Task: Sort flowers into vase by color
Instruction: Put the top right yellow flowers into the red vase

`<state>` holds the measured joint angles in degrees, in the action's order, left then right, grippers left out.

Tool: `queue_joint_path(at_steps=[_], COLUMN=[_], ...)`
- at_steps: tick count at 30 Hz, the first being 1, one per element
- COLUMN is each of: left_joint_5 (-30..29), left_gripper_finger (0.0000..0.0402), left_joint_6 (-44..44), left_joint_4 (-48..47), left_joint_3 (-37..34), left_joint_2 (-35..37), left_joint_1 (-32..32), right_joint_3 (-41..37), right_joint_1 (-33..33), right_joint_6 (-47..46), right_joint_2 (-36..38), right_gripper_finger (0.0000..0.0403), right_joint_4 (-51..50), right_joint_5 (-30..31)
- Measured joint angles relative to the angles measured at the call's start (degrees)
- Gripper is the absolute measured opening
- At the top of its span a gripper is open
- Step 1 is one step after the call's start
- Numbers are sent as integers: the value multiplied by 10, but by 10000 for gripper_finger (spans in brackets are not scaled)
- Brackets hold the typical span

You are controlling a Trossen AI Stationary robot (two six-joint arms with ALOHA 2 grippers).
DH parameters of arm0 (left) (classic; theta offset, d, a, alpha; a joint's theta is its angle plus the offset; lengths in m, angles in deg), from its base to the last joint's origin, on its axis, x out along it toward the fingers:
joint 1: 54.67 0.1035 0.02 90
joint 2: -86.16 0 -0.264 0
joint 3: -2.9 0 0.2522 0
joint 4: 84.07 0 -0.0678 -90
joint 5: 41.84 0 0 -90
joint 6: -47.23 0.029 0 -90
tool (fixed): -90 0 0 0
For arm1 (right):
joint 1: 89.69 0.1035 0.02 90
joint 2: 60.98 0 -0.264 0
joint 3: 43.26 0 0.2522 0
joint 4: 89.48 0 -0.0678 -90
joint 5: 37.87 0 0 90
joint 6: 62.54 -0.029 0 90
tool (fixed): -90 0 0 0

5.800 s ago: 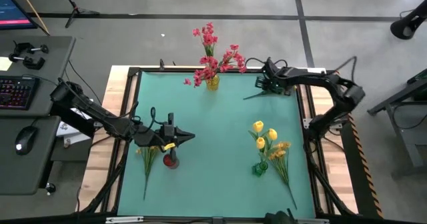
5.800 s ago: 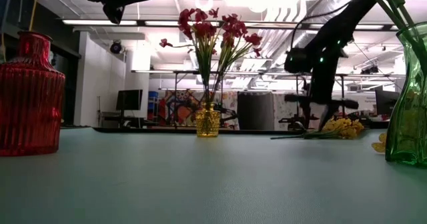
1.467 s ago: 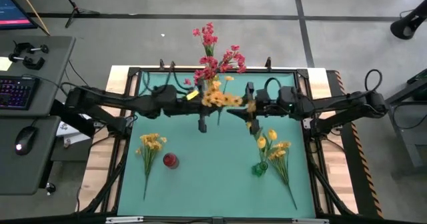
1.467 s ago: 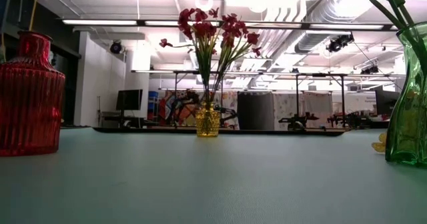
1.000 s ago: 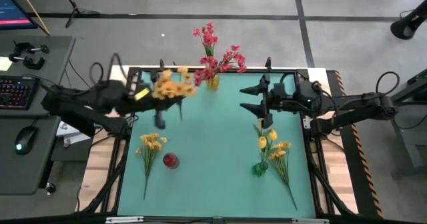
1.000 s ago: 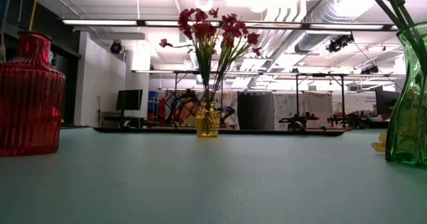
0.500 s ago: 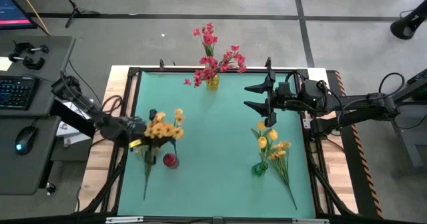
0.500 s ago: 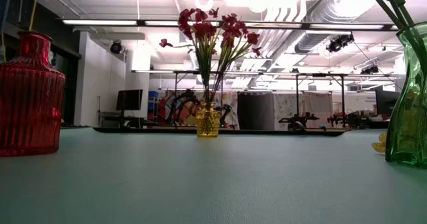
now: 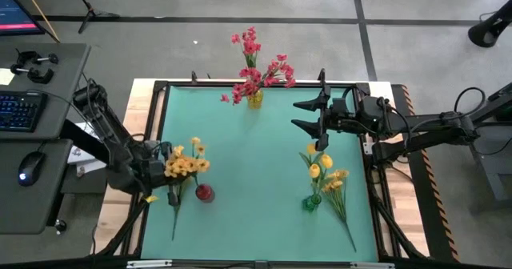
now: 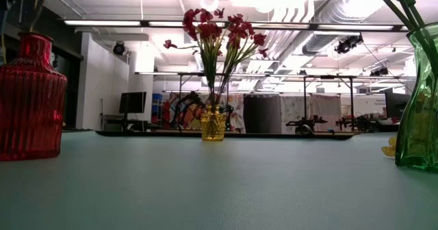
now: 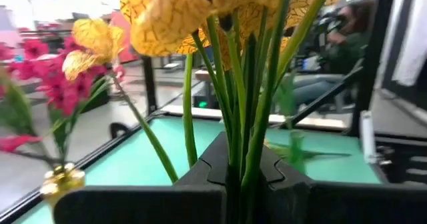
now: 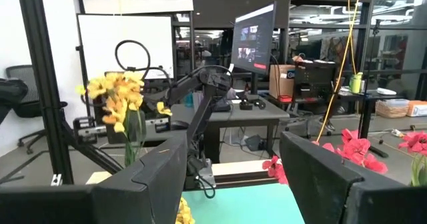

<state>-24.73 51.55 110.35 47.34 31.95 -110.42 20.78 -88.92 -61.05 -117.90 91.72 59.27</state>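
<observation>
My left gripper (image 9: 162, 171) is at the table's left edge, shut on an orange-yellow spray (image 9: 186, 163) whose blossoms (image 11: 200, 11) rise above the fingers. It is just left of the red vase (image 9: 205, 192). In the low view a stem slants just above that vase's mouth (image 10: 34, 35); whether it is inside I cannot tell. A second orange-yellow spray (image 9: 174, 217) lies on the table below the held one. My right gripper (image 9: 308, 115) waits open at the far right. Red-pink flowers (image 9: 256, 73) stand in the yellow vase (image 9: 254, 101). Yellow tulip-like buds (image 9: 317, 166) stand in the green vase (image 9: 310, 202). My left gripper pinches the bundled green stems (image 11: 241, 159) of the orange-yellow spray between its two fingers, well below the blossoms. The fingers come level from the table's left side and lie across the stems. The spray stands roughly upright, blossoms on top. The stems below the fingers are hidden by the gripper.
Another orange-yellow spray (image 9: 338, 190) lies on the table beside the green vase at the near right. The black frame (image 9: 160, 85) rims the green mat. The middle of the mat (image 9: 256, 165) has free room. A desk with a keyboard (image 9: 20, 109) stands left of the table.
My left gripper has swung with the orange-yellow spray from the table's far middle toward the near and left edges and has risen, ending beside the red vase above the lying spray. It has opened and shut on the stems. My right gripper has risen and opened wider.
</observation>
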Motion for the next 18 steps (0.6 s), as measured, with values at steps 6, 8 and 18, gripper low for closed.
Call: queue_joint_path(at_steps=[6, 8, 18], left_joint_5=[-20, -20, -17], left_gripper_finger=[0, 0, 14], left_joint_6=[-2, -6, -95], left_joint_4=[8, 9, -14], left_joint_3=[0, 0, 0], left_joint_2=[-34, -40, -76], left_joint_1=[4, 7, 7], right_joint_3=[0, 0, 0], right_joint_1=[0, 0, 0], right_joint_6=[0, 0, 0], right_joint_2=[0, 0, 0], right_gripper_finger=[229, 229, 229], right_joint_4=[0, 0, 0], right_joint_5=[0, 1, 28])
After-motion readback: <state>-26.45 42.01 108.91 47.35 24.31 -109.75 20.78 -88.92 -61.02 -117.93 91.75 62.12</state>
